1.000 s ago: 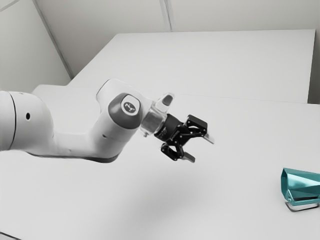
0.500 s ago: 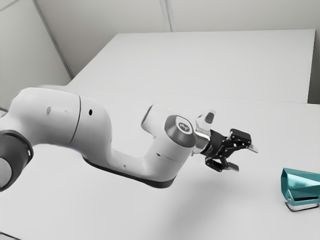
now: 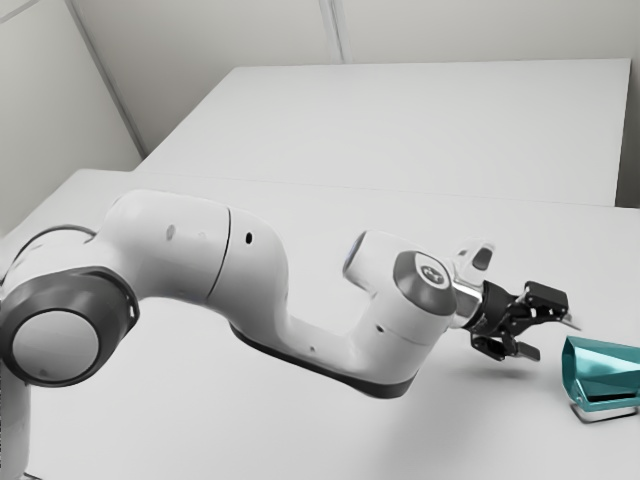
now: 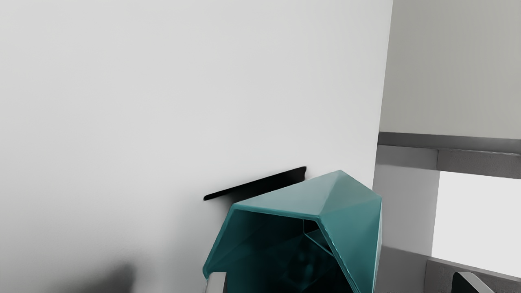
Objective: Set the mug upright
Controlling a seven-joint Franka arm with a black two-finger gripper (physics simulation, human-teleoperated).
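1 mug (image 3: 602, 368) — on table (image 3: 500, 430)

A white table (image 3: 240, 430) stretches out before pale walls (image 3: 480, 30), a narrow grey strip (image 3: 333, 30) running up the one behind it

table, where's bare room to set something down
Bare: the table on the exterior camera's side of the arm, across toward the mug; also between the arm and the table's far edge. Crowded: by the mug's mouth, where the pincer is close.
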